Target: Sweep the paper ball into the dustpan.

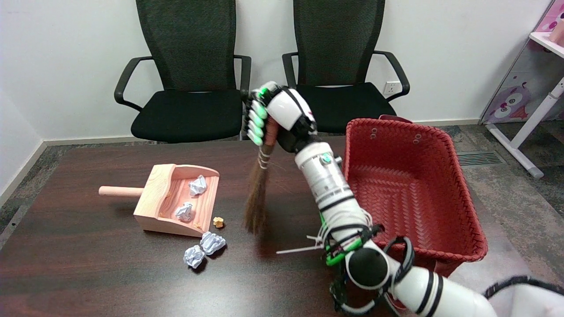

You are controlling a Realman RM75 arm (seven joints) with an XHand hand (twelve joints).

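Observation:
A wooden dustpan (164, 210) lies on the dark table at the left, its handle pointing left and its mouth facing right. Two crumpled paper balls (197, 185) lie inside it. Two more paper balls (212, 242) rest on the table just in front of its lower lip, beside a small yellowish scrap (218, 222). My right hand (274, 115) grips the handle of a small straw broom (257, 197), which hangs down with its bristle tips near the table, to the right of the dustpan's mouth and up and right of the loose balls.
A red woven basket (458, 207) stands on the table at the right, close behind my right forearm. Two black office chairs (189, 101) stand beyond the far edge. A white cable tie sticks out from the arm near the elbow.

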